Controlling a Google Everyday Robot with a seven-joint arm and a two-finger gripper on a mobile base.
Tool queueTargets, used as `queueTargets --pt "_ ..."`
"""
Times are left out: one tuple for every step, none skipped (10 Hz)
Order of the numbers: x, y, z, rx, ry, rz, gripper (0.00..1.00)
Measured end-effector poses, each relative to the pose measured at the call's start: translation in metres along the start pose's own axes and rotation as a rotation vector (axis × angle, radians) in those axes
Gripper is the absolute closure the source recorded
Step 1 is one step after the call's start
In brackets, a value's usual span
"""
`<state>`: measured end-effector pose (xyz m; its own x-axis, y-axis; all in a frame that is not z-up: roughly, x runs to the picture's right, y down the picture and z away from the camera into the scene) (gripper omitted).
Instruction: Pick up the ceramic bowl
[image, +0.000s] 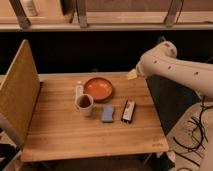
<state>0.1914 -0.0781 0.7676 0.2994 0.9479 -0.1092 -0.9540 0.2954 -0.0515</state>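
Observation:
The ceramic bowl (98, 88) is a shallow orange-red round dish that sits on the far middle of the wooden table (60, 125). A white mug (84, 104) with a dark inside stands just in front of it to the left, touching or nearly touching its rim. My white arm (175, 67) reaches in from the right. Its gripper (132, 75) shows only as a pale tip at the table's far right edge, to the right of the bowl and apart from it.
A small white bottle (79, 89) stands left of the bowl. A blue-grey sponge (108, 113) and a dark snack bar (128, 110) lie in front of the bowl. A tall wooden panel (20, 90) stands along the table's left side. Cables (192, 135) lie on the floor at right.

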Motion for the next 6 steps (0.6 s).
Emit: queueTargets --pt "-0.001 0.0 -0.001 0.001 -0.003 -0.001 0.2" --pt "-0.012 0.008 -0.006 -0.008 -0.026 -0.029 0.2" --pt "-0.023 0.027 -0.008 -0.029 -0.045 -0.069 0.2" --pt "-0.031 0.044 -0.009 -0.04 -0.06 -0.114 0.2" --pt "-0.038 0.069 -0.003 -0.053 -0.065 -0.185 0.2" --pt "-0.04 0.083 0.007 -0.055 -0.057 -0.231 0.2"
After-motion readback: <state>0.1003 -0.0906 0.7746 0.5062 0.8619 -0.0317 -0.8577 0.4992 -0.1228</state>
